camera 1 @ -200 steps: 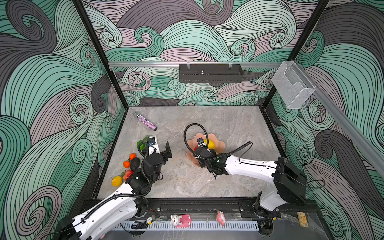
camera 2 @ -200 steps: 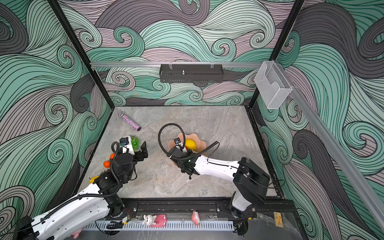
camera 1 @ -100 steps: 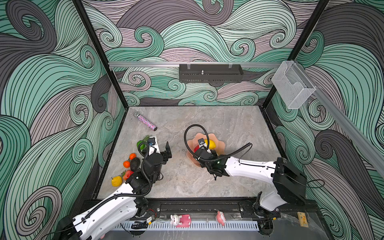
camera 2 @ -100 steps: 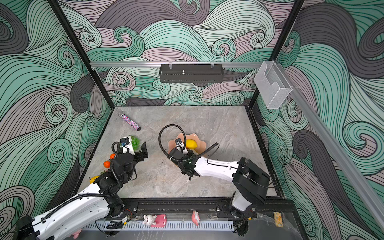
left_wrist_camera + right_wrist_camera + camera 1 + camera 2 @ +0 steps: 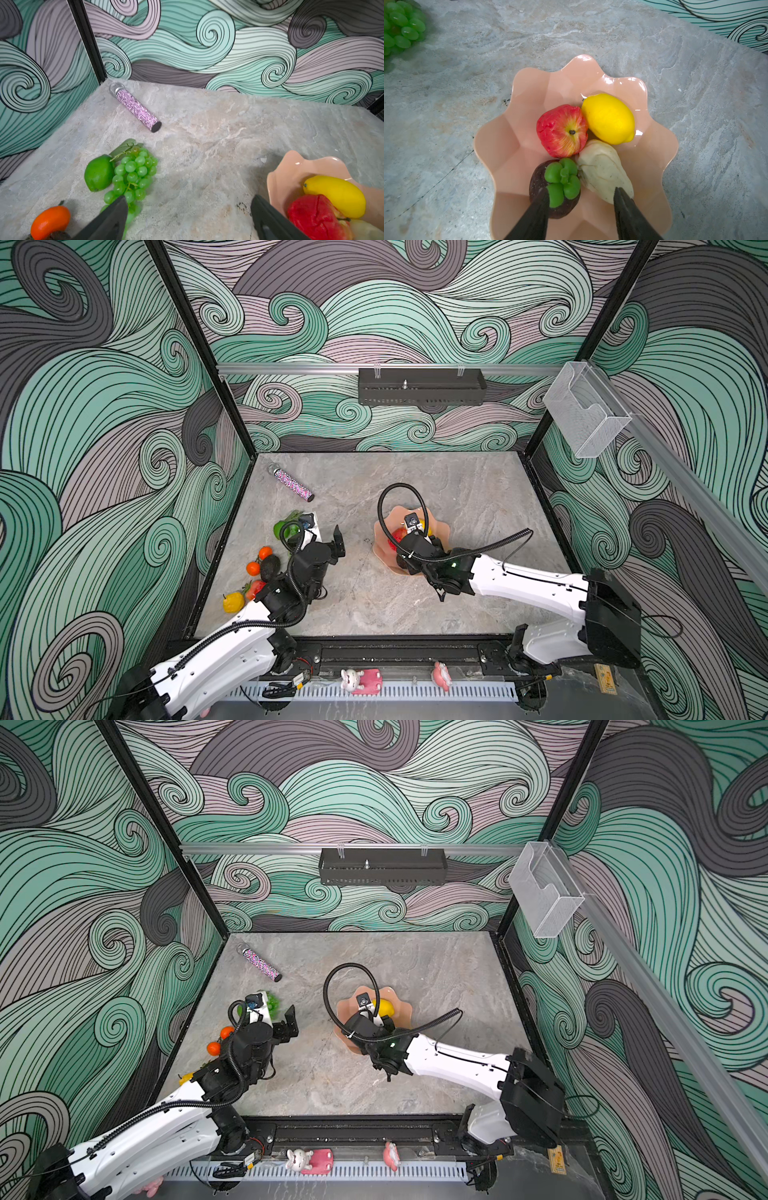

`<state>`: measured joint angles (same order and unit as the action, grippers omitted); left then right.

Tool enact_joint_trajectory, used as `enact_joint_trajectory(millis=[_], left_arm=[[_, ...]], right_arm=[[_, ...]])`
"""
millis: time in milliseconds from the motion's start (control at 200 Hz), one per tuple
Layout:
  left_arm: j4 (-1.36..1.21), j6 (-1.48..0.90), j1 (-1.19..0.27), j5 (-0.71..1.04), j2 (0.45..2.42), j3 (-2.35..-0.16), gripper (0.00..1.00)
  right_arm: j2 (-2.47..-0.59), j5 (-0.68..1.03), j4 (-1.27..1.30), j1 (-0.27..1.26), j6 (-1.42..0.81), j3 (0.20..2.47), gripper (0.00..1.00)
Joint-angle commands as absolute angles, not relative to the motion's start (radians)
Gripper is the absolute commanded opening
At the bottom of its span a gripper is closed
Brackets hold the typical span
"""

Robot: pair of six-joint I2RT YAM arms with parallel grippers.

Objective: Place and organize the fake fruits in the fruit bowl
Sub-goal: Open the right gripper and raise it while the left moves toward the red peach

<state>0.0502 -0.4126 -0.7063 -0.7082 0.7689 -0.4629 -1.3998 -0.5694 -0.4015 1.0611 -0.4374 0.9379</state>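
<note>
my right gripper (image 5: 581, 190): jaws parted over mangosteen (image 5: 554, 187) in fruit bowl (image 5: 500, 141) | my left gripper (image 5: 188, 197): spread wide | grapes (image 5: 272, 1001): bowl's 9 o'clock

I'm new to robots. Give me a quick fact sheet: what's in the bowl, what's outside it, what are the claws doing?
Container: salmon-pink scalloped fruit bowl
Inside it: red apple, yellow lemon, cream pear, dark mangosteen
Loose on table: green lime, green grape bunch, two oranges, dark avocado, yellow bell pepper, sparkly pink tube
Right gripper: open, over the mangosteen and pear
Left gripper: open, empty, near the grapes
</note>
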Motion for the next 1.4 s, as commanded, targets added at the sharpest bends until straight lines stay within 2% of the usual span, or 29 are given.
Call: enact_joint_trajectory(millis=[0,215,385,580,660,786,971,1111,1396], left_arm=[[0.229,-0.535,-0.695,-0.652,0.803,-0.564,0.94],[0.485,-0.665,-0.692,-0.576,0.782,-0.631,0.94],[0.732,-0.721,-0.659,-0.571,0.774,-0.721,0.99],[0.907,-0.755,-0.526,-0.593,0.768,-0.781,0.99],[0.949,-0.753,-0.437,-0.581,0.787,-0.798,0.99],[1.001,-0.753,-0.273,-0.54,0.867,-0.832,0.99],[1.042,-0.768,-0.048,-0.477,1.003,-0.875,0.99],[1.062,-0.795,0.029,-0.458,1.041,-0.869,0.99],[1.04,-0.851,0.065,-0.432,1.036,-0.805,0.99]], right_arm=[[-1.315,-0.515,-0.499,1.065,-0.463,0.919,0.58],[-1.09,-0.478,-0.55,1.064,-0.491,0.803,0.7],[-0.918,-0.48,-0.555,1.057,-0.493,0.688,0.74],[-0.733,-0.483,-0.546,1.017,-0.489,0.564,0.79],[-0.684,-0.436,-0.52,0.981,-0.479,0.52,0.86],[-0.653,-0.308,-0.478,0.912,-0.482,0.465,0.89],[-0.625,-0.255,-0.426,0.889,-0.466,0.381,0.9],[-0.618,-0.218,-0.403,0.888,-0.463,0.367,0.9],[-0.701,-0.208,-0.392,0.888,-0.461,0.392,0.89]])
